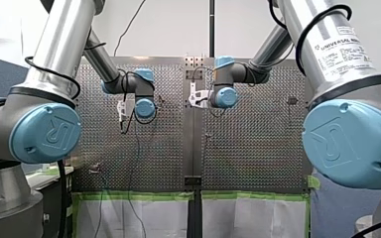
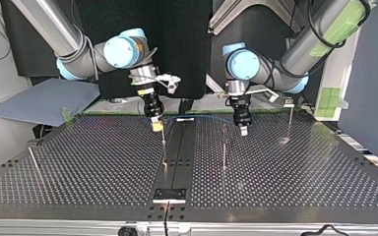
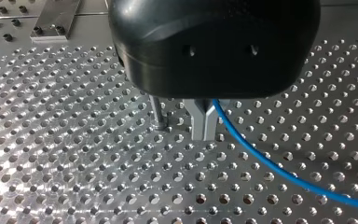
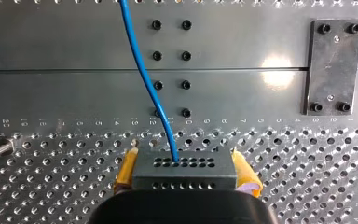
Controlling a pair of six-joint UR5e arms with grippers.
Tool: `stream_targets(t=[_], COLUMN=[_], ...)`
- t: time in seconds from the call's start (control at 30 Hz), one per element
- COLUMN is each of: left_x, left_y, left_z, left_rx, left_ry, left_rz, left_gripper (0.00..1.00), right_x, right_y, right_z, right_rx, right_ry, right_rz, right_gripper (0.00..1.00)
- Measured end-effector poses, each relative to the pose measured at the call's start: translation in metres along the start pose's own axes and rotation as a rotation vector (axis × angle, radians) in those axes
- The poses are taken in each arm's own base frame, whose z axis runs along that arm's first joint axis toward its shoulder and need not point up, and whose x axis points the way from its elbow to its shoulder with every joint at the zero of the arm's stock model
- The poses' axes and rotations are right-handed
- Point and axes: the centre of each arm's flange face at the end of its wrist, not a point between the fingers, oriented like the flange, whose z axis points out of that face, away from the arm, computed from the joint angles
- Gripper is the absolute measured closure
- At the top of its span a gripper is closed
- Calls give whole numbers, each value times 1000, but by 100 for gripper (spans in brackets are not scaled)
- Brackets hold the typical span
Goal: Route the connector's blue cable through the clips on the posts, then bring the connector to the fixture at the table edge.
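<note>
A dark grey connector (image 4: 184, 169) sits between the yellow pads (image 4: 127, 169) of my right gripper (image 4: 184, 157), which is shut on it. The blue cable (image 4: 144, 74) runs from its face out over the table's middle strip. My left gripper (image 3: 204, 135) has its metal fingers (image 3: 198, 119) pressed together, and the blue cable (image 3: 279, 170) leaves from them to one side. A thin post (image 3: 158, 114) stands just beside those fingers. In the top view my right gripper (image 2: 156, 126) hangs over a thin post (image 2: 163, 140), and my left gripper (image 2: 243, 129) hangs by another post (image 2: 224, 147).
A post with a clip (image 2: 289, 115) stands at the top view's right and a leaning post (image 2: 33, 158) at its left. A black fixture plate (image 2: 169, 195) lies at the near table edge. A bolted dark plate (image 4: 332, 67) lies ahead of my right gripper.
</note>
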Motion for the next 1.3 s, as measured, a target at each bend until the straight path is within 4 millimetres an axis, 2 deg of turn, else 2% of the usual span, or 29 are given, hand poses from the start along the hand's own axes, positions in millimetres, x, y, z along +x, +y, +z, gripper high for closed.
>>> stream_targets(t=[0.4,1.3], left_x=[-15,-29], left_y=[3,3], left_z=[-2,21], left_rx=[-13,23], left_ry=[-16,-97], left_rz=[-8,-59], left_gripper=[100,100], right_x=[6,6], right_y=[-2,26], right_z=[4,12], right_rx=[14,-36], right_ry=[14,29], right_rz=[2,15], right_gripper=[100,100])
